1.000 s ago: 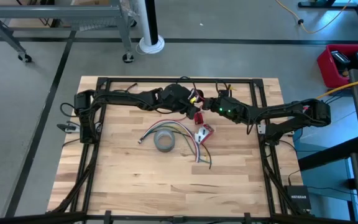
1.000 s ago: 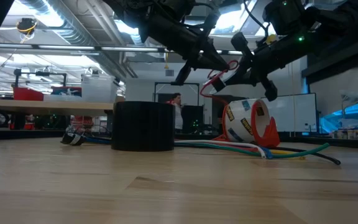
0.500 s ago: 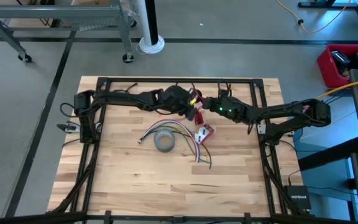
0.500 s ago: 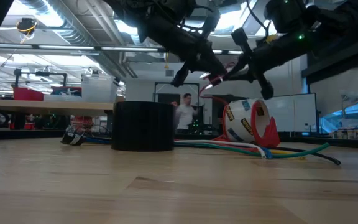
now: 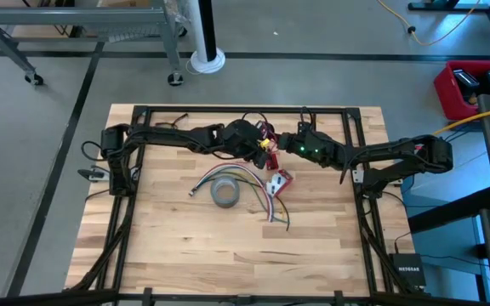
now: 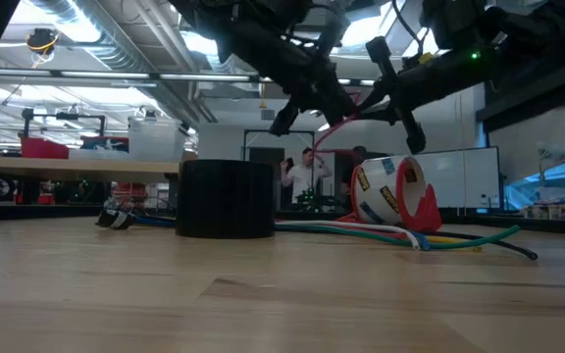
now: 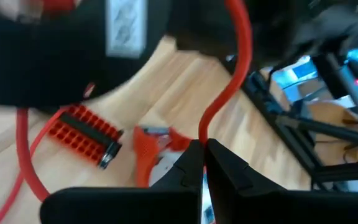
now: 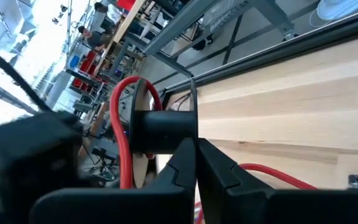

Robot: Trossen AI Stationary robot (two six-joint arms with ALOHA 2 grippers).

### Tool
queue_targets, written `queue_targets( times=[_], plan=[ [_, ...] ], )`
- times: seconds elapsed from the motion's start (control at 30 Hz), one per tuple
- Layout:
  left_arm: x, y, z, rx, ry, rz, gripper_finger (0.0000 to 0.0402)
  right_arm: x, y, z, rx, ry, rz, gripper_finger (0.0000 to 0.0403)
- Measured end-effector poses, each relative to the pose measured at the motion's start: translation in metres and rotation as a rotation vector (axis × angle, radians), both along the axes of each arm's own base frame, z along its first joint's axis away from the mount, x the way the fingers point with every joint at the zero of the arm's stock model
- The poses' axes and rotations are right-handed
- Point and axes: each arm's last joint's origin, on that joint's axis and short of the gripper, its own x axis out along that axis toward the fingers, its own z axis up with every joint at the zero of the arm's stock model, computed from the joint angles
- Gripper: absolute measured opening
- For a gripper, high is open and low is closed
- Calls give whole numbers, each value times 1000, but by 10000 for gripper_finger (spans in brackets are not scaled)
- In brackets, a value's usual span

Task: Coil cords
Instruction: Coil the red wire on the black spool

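A thin red wire (image 6: 333, 129) hangs in a curve between my two grippers, above the middle of the table's far half. My left gripper (image 7: 202, 149) comes from the table's left and is shut on the wire. My right gripper (image 8: 196, 149) comes from the right, almost tip to tip with the left one (image 5: 262, 146), and is shut too. In the right wrist view a red loop of the wire (image 8: 124, 124) passes round a black cylinder just beyond the fingers. A bundle of coloured cords (image 5: 249, 180) lies flat on the table below. My left gripper pinches the red wire (image 7: 205, 132) between its two fingertips. From there the wire rises clear of the table toward the right gripper's dark body. My right gripper is shut on the red wire, with wire showing on both sides of its fingers (image 8: 263, 175). Its own fingers hide the place of contact.
A grey tape roll (image 5: 225, 194) lies flat left of centre. A white and red tape dispenser (image 5: 277, 180) stands beside the cords. A red ribbed block (image 7: 82, 130) lies on the wood under the grippers. The black frame rail (image 5: 245, 109) runs close behind the grippers. People move in the room beyond.
My right gripper has rolled and tipped at the wrist without leaving its place. The red wire's loop, which hung wide under the grippers, is now drawn up into a narrower curve. Both grippers stay shut.
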Motion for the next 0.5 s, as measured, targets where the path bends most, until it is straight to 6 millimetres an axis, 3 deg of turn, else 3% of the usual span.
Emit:
queue_targets(
  times=[0.27, 0.5],
  plan=[
    [3, 11, 25, 40, -74, 12, 1, 1, 2, 0, -11, 14, 68, 5],
    [1, 17, 26, 26, -60, 33, 1, 1, 2, 0, -19, 18, 93, 5]
  ],
)
